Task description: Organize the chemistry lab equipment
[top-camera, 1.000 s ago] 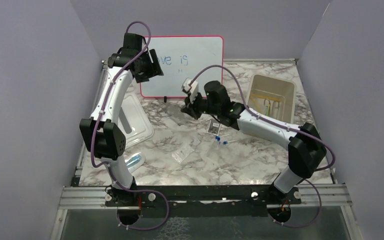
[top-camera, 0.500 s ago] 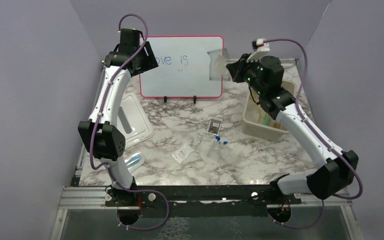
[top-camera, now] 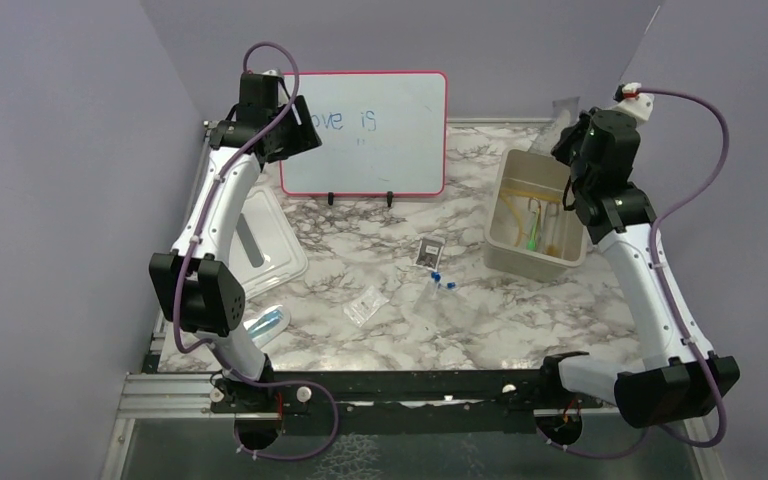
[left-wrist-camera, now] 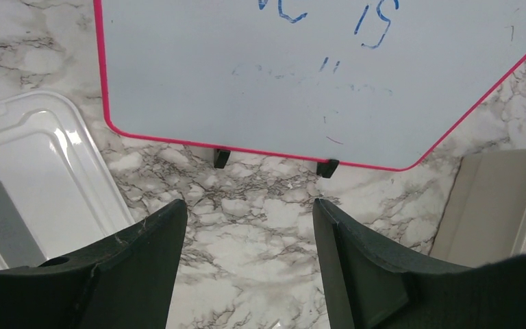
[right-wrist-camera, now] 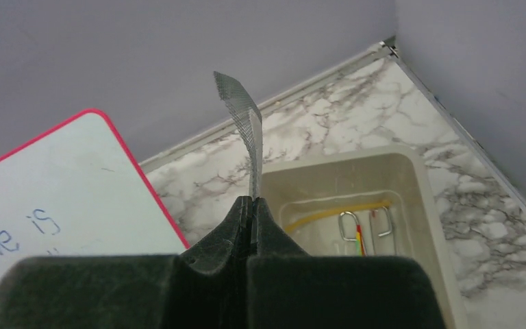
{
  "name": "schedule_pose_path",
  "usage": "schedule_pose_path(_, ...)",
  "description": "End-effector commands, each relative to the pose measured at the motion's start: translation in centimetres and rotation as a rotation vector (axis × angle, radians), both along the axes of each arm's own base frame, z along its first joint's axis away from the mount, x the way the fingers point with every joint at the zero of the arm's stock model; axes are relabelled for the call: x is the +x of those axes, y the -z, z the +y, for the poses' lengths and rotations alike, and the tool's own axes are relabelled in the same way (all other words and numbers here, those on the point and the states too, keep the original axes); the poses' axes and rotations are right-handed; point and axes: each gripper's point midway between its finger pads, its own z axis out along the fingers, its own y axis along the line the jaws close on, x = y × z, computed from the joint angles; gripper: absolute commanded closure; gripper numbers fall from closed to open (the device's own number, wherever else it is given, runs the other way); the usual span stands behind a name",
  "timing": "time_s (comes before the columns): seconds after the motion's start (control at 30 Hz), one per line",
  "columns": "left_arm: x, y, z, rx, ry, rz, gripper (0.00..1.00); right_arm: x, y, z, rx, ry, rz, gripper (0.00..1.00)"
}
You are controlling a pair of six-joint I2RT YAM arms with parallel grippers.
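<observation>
My right gripper (right-wrist-camera: 253, 200) is shut on the grey gauze mat (right-wrist-camera: 244, 127), which sticks up edge-on; in the top view the gripper (top-camera: 572, 130) holds the mat (top-camera: 564, 112) high above the back of the beige bin (top-camera: 505, 178). In the bin lie amber tubing (right-wrist-camera: 335, 212), brushes and a dropper (top-camera: 534, 222). On the table lie a clear packet (top-camera: 366, 304), a dark packet (top-camera: 427, 253) and tiny blue-capped pieces (top-camera: 442, 281). My left gripper (left-wrist-camera: 250, 226) is open and empty, high in front of the whiteboard.
The red-framed whiteboard (top-camera: 365, 130) stands at the back centre. The bin's clear lid (top-camera: 272, 235) lies at the left, also in the left wrist view (left-wrist-camera: 34, 178). A clear blue-tinted item (top-camera: 266, 323) lies near the left arm's base. Purple walls close in on three sides.
My right arm has lifted the gauze mat from the table centre and swung it right and back, now above the bin. The left arm shifted only slightly.
</observation>
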Motion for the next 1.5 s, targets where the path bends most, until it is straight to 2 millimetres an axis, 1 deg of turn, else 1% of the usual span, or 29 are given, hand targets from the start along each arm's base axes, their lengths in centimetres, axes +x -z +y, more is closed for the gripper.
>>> schedule_pose_path(0.0, -0.5, -1.6, -1.3, -0.044, 0.073, -0.063, 0.3, -2.0, 4.0, -2.6, -0.04, 0.096, 0.136, 0.99)
schedule_pose_path(0.1, -0.7, -1.1, -1.9, -0.058, 0.093, -0.049, 0.3, -2.2, 7.6, -2.7, -0.059, 0.094, 0.227, 0.99)
schedule_pose_path(0.17, -1.0, -0.8, -2.2, -0.066, 0.104, -0.041, 0.3, -2.1, 9.4, -3.4, -0.119, 0.115, 0.285, 0.99)
schedule_pose_path(0.33, -1.7, -0.1, -2.3, -0.068, 0.11, -0.023, 0.3, -1.5, 12.3, -5.9, -0.352, 0.166, 0.437, 0.99)
schedule_pose_path(0.43, -1.9, 0.3, -2.4, -0.072, 0.109, -0.013, 0.3, -1.2, 13.5, -6.8, -0.459, 0.173, 0.505, 0.99)
schedule_pose_path(0.53, -1.9, 0.4, -2.6, -0.076, 0.109, -0.009, 0.3, -0.6, 14.9, -7.0, -0.525, 0.142, 0.549, 0.99)
schedule_pose_path(0.7, -1.9, 0.6, -2.7, -0.081, 0.111, -0.004, 0.3, 0.3, 17.6, -6.1, -0.54, 0.069, 0.614, 0.99)
schedule_pose_path(0.83, -1.9, 0.9, -2.8, -0.081, 0.112, 0.003, 0.3, 0.6, 19.7, -6.1, -0.572, 0.045, 0.685, 0.99)
schedule_pose_path(0.97, -2.1, 1.4, -2.8, -0.08, 0.114, 0.016, 0.3, 0.9, 20.8, -6.3, -0.599, 0.044, 0.721, 0.98)
schedule_pose_path(1.03, -2.1, 1.5, -2.8, -0.079, 0.114, 0.017, 0.3, 1.3, 21.4, -5.9, -0.594, 0.027, 0.737, 0.96)
schedule_pose_path(1.1, -2.1, 1.5, -2.8, -0.079, 0.114, 0.018, 0.3, 1.9, 21.8, -5.1, -0.567, -0.007, 0.739, 0.94)
schedule_pose_path(1.17, -2.0, 1.6, -2.8, -0.076, 0.114, 0.018, 0.3, 2.4, 22.2, -3.7, -0.522, -0.066, 0.736, 0.92)
schedule_pose_path(1.33, -1.6, 1.3, -2.8, -0.071, 0.116, 0.01, 0.3, 3.6, 21.8, -1.0, -0.4, -0.161, 0.688, 0.84)
schedule_pose_path(1.4, -1.6, 1.1, -2.8, -0.07, 0.118, 0.004, 0.3, 3.8, 21.2, -0.6, -0.374, -0.167, 0.653, 0.78)
schedule_pose_path(1.47, -1.6, 1.1, -2.8, -0.068, 0.12, 0.003, 0.3, 4.0, 20.4, -0.2, -0.355, -0.176, 0.625, 0.75)
